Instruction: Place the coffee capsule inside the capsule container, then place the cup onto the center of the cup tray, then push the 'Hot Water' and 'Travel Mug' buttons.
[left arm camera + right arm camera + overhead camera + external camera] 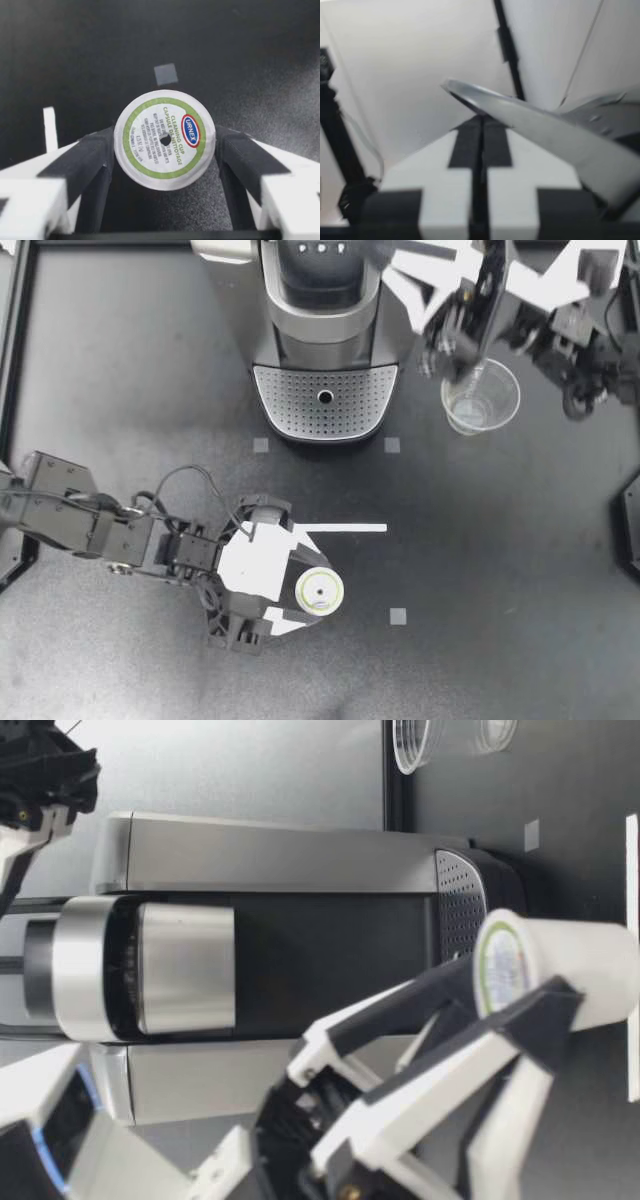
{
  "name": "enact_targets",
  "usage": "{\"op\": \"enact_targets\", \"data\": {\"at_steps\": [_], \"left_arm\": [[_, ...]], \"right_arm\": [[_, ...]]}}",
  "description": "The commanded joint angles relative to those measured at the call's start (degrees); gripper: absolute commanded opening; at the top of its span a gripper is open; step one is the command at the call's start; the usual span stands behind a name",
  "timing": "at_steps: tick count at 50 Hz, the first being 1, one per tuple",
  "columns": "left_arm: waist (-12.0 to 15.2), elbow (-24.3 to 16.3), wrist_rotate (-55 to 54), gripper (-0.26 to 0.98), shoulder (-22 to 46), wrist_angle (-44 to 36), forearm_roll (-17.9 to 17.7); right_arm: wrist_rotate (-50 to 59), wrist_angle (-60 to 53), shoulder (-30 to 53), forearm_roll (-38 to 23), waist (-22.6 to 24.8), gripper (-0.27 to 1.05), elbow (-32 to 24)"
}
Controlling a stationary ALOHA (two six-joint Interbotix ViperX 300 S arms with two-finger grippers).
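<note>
Left claw (pixel 308 588) sits nearest the low camera, pinching the capsule (pixel 320 591). In the left wrist view both pads (pixel 95 155) touch the rim of the capsule (pixel 165 140) from opposite sides, foil lid up. In the low view the capsule's (pixel 545 970) base is clearly above the surface (pixel 500 570). Its position is in front of the machine (pixel 325 330), well clear of the tray (pixel 325 400), near a white tape strip (pixel 345 528).

Cup (pixel 482 398): clear, upright on the surface just beside the tray's right edge, not on it.

Right claw (pixel 447 360): at the top edge of the top view. It is raised to the height of the machine's top in the low view (pixel 35 790). Its fingers are pressed together with nothing between them (pixel 481 125).
</note>
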Motion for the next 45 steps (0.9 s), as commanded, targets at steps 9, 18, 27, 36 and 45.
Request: {"op": "enact_targets", "data": {"at_steps": [9,18,27,36,45], "left_arm": [[0.7,-1.2,0.7,0.53,-3.1,-0.3,0.2],[1.1,-1.3,0.6,0.53,-3.1,-0.2,0.2],[1.2,-1.3,0.6,0.53,-3.1,-0.2,0.2],[1.7,-1.5,0.7,0.53,-3.3,-0.1,0.2],[3.0,-3.3,2.1,0.53,-5.5,2.5,0.4]], "right_arm": [[0.2,1.0,2.0,0.2,-5.6,0.11,-4.3],[0.2,4.2,4.1,-1.0,-7.8,0.11,-7.6],[0.2,4.7,4.7,-1.7,-9.8,0.11,-9.1],[0.2,5.0,4.7,-1.8,-11.7,0.11,-9.1],[0.4,4.7,4.0,-1.8,-12.1,0.11,-8.8]]}}
